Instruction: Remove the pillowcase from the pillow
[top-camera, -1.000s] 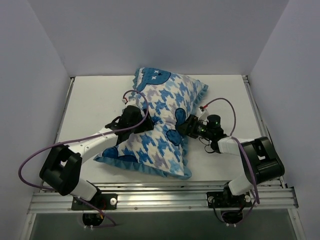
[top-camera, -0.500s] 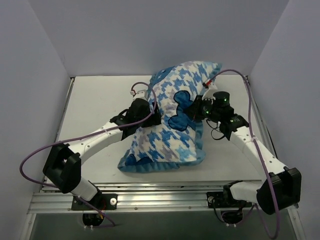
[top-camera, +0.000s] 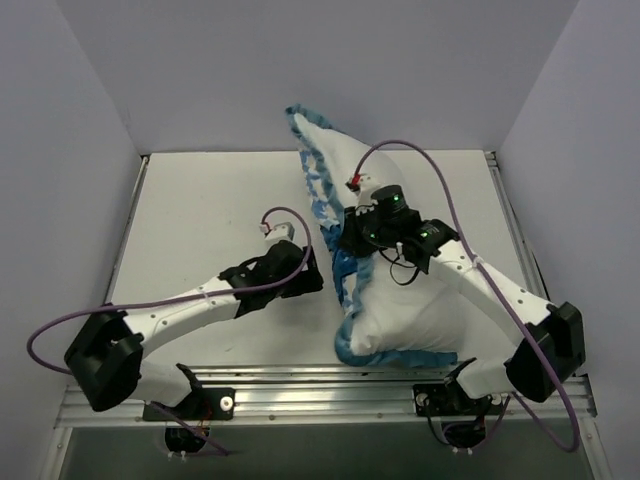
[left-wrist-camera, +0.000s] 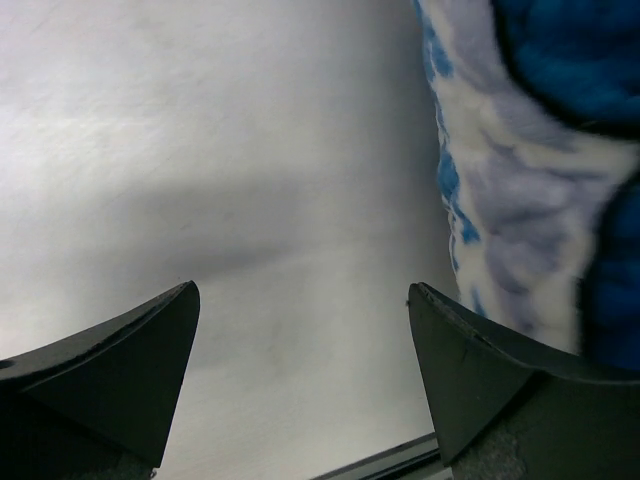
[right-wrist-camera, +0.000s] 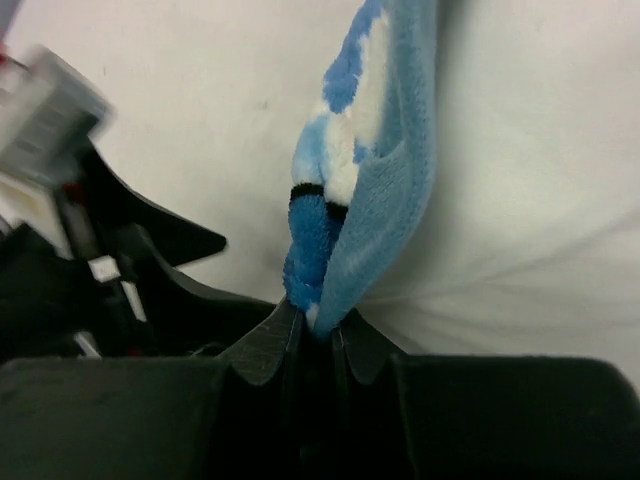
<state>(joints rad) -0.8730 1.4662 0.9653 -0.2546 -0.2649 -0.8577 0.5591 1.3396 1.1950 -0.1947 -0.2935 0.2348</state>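
Observation:
The pillowcase (top-camera: 316, 190) stands on edge across the middle right of the table, with the pillow inside it. Its blue ruffled trim runs down the left edge, and a plain white face (top-camera: 410, 310) is turned toward the camera. I cannot tell whether that face is cover or pillow. My right gripper (top-camera: 350, 242) is shut on the blue trim (right-wrist-camera: 370, 200) at the left edge and holds it up. My left gripper (top-camera: 312, 280) is open and empty just left of the pillow, apart from it. Its view shows houndstooth print (left-wrist-camera: 520, 200) to the right of the gripper (left-wrist-camera: 302, 292).
The white table (top-camera: 200, 220) is boxed in by grey walls on the left, back and right. A metal rail (top-camera: 320, 392) runs along the front edge. The lower end of the pillow rests near that rail.
The right gripper has swung up and left with the trim, flipping the pillow from patterned side up onto its edge. The left gripper has stayed open and drawn back toward the front.

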